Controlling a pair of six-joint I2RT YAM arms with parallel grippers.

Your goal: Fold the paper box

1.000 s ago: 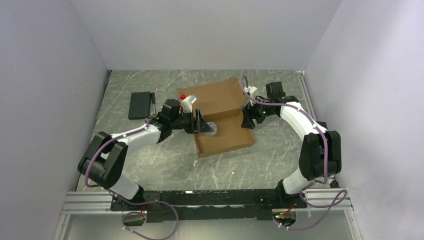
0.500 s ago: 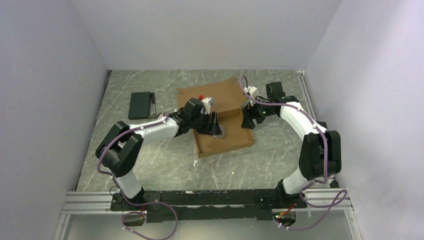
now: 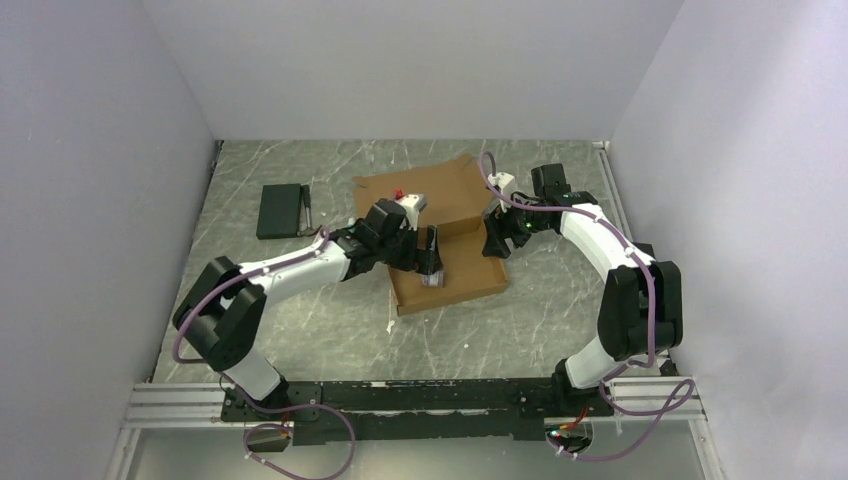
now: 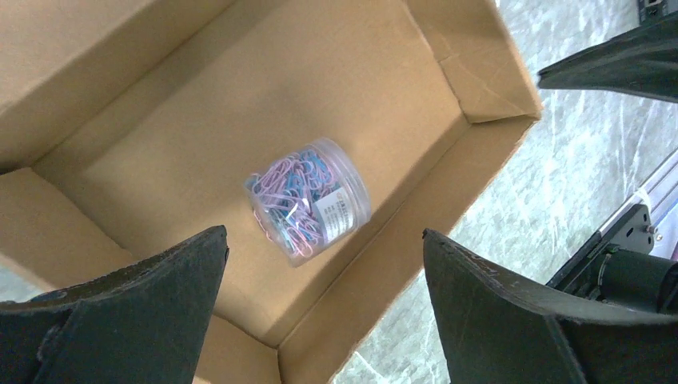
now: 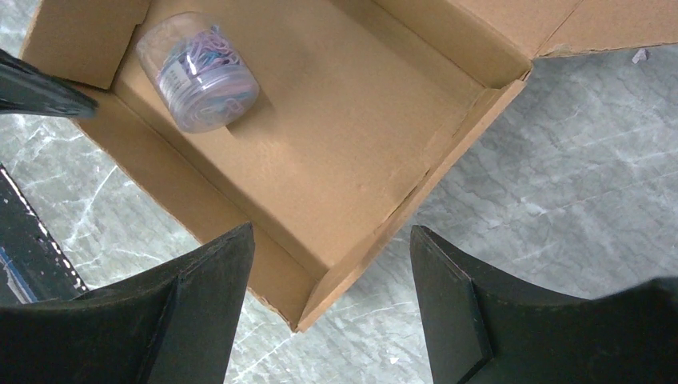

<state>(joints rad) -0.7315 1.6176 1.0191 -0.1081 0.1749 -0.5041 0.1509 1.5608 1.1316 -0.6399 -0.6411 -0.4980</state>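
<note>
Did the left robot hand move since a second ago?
Yes. The left gripper moved right, farther from the black case, and is now over the paper box with its jaws open.

A flat black case (image 3: 279,210) lies on the grey marbled bench (image 3: 330,320), toward its far left. Just beside the case's right edge lies a hammer with a dark grip. Well right of the case and nearer, a clear round tub of pastel paper clips (image 4: 308,200) lies on its side, white label showing.
</note>
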